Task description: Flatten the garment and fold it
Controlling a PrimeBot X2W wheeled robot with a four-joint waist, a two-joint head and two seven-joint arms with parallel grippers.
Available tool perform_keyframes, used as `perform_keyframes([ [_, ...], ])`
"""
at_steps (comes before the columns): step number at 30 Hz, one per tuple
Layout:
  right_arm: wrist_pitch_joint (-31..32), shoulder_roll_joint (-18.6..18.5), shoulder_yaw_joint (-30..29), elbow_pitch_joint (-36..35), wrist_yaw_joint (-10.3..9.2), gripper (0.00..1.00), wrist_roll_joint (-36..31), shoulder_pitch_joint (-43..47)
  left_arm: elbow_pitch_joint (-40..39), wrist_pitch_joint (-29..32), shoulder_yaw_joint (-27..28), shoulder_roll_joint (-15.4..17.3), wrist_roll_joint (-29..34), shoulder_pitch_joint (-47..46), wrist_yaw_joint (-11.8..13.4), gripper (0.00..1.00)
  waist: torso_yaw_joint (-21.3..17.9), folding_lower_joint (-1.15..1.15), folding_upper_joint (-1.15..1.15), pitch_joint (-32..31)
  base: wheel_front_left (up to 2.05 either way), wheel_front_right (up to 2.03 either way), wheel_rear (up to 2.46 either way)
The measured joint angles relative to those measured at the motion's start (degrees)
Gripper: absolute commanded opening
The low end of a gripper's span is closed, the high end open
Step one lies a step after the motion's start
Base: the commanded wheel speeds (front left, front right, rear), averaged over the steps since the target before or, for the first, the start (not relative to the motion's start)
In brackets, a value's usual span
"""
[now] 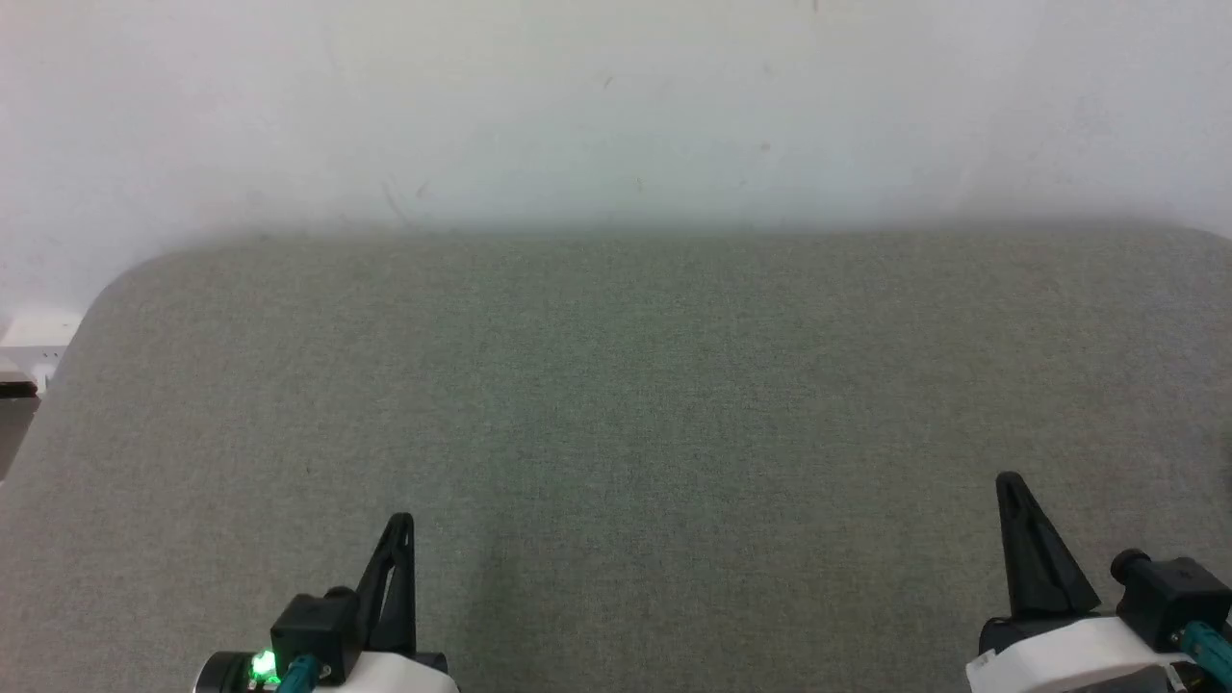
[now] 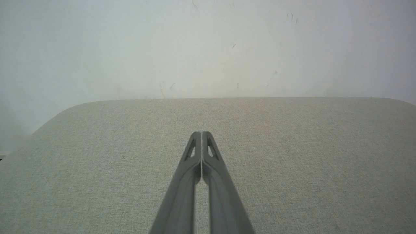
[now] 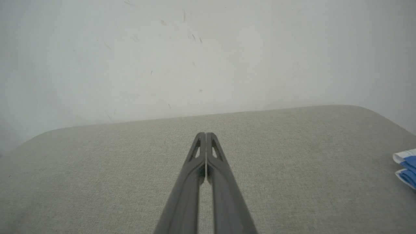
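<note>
A small blue and white edge of the garment (image 3: 405,166) peeks in at the far right of the right wrist view, lying on the grey cloth-covered table (image 1: 616,404); most of it is out of frame. My left gripper (image 1: 402,525) hovers over the table's near left, fingers pressed together with nothing between them, as the left wrist view confirms for the left gripper (image 2: 201,134). My right gripper (image 1: 1008,481) stands at the near right, likewise shut and empty, and the right gripper (image 3: 205,134) shows its tips touching.
A white wall (image 1: 616,106) rises directly behind the table's far edge. The table has rounded far corners. A white object (image 1: 34,337) sits beyond the left edge.
</note>
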Motion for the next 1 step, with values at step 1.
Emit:
perform_keyframes([
  [1,0.0,0.0,0.0,0.0,0.0,0.0,-0.2,0.0,-0.1,0.1,0.0,0.0,0.0,-0.1,0.0,0.0,0.0,0.0,0.0,0.0,0.0,0.0,0.0],
])
